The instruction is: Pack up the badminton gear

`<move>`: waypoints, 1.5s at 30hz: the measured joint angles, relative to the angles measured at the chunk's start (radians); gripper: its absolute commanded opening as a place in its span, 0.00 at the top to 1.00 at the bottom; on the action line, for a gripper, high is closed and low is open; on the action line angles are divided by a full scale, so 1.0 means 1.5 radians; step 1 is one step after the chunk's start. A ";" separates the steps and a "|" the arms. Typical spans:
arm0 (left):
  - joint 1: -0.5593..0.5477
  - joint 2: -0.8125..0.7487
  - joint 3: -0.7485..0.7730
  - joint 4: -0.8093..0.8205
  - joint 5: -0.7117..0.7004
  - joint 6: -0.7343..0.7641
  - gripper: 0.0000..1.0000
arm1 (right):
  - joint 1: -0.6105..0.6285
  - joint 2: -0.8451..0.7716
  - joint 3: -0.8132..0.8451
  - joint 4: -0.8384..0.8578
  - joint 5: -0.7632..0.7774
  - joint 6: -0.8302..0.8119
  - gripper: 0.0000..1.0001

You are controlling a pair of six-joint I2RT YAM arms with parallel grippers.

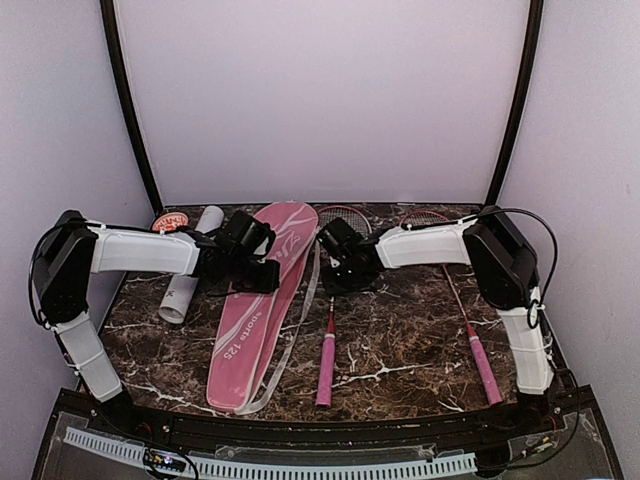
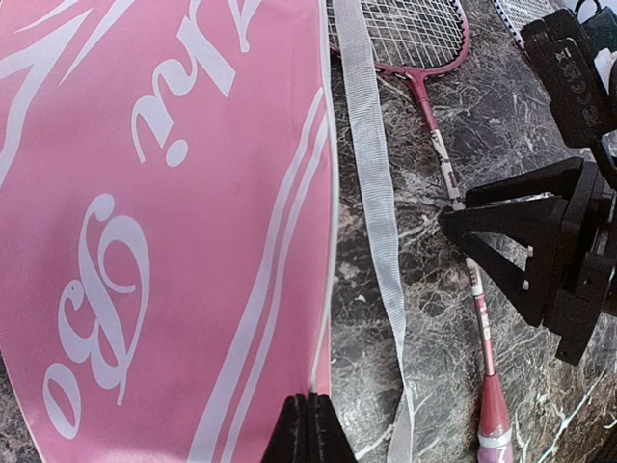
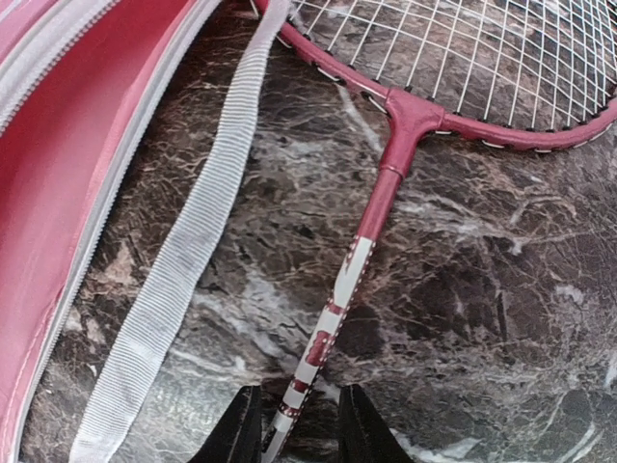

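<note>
The long pink bag [image 1: 262, 300] lies lengthwise mid-table, its zip open along the right edge [image 3: 58, 145]. My left gripper [image 1: 268, 280] is shut on the bag's right edge [image 2: 310, 410]. One red racket [image 1: 330, 340] lies right of the bag, pink handle toward me. My right gripper [image 1: 338, 285] is open, its fingers on either side of that racket's shaft [image 3: 386, 183] just above the table [image 3: 299, 405]. The second racket [image 1: 484, 365] lies at the far right. The white tube [image 1: 190, 265] lies left of the bag. No shuttlecocks are in view.
The bag's white webbing strap [image 2: 371, 174] trails loose on the marble between the bag and the first racket. A round red-rimmed object [image 1: 170, 222] sits at the back left, beside the tube's far end. Walls enclose the table on three sides.
</note>
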 measured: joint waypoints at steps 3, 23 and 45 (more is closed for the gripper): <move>0.000 -0.001 0.000 0.002 0.001 0.000 1.00 | -0.010 -0.023 -0.042 0.018 0.005 -0.003 0.78; 0.000 -0.035 -0.021 0.093 0.008 -0.107 1.00 | -0.163 -0.242 -0.367 0.113 -0.149 -0.051 1.00; 0.008 -0.028 -0.004 0.099 -0.022 -0.140 1.00 | -0.126 -0.478 -0.400 -0.028 -0.147 -0.110 1.00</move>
